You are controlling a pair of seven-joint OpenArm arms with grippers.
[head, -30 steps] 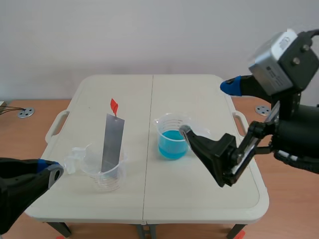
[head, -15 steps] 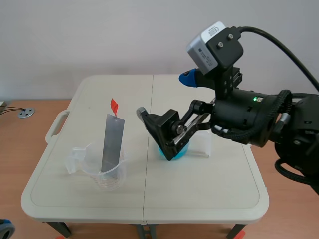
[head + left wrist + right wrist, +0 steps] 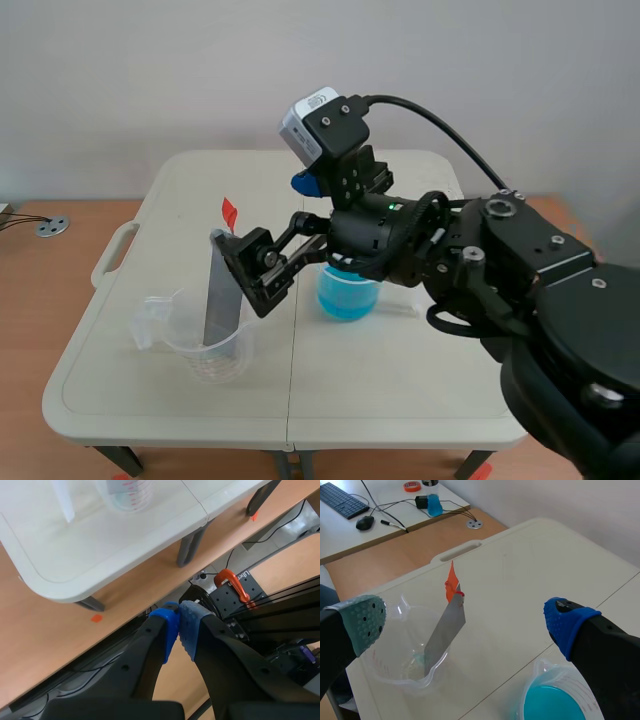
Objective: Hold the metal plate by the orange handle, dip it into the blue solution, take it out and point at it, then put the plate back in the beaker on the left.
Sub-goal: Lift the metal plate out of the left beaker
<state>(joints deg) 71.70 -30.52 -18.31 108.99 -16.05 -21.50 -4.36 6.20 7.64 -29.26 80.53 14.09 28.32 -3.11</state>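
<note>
The metal plate [image 3: 225, 285] leans upright in the clear beaker [image 3: 205, 348] on the left of the table, with its orange handle [image 3: 229, 212] at the top. The beaker of blue solution [image 3: 347, 291] stands near the table's middle. My right gripper [image 3: 262, 212] is open, and the handle sits just ahead of its spread fingertips. In the right wrist view the orange handle [image 3: 451, 582] and plate [image 3: 445, 632] lie beyond the pads of my right gripper [image 3: 465, 622], with the blue solution [image 3: 555, 705] under the right finger. My left gripper [image 3: 179, 629] is shut on nothing, low beside the table's front edge, out of the scene view.
The white folding table [image 3: 400, 385] has a seam down its middle. The right arm's bulk hangs over the table's right half. A desk with a keyboard [image 3: 342, 500], cables and a tape roll stands beyond the table. Stand hardware and an orange clamp [image 3: 231, 580] sit below the left gripper.
The right arm has swung left across the table, from beside the blue beaker to the plate's handle, its gripper still open. The left gripper has dropped out of the scene view.
</note>
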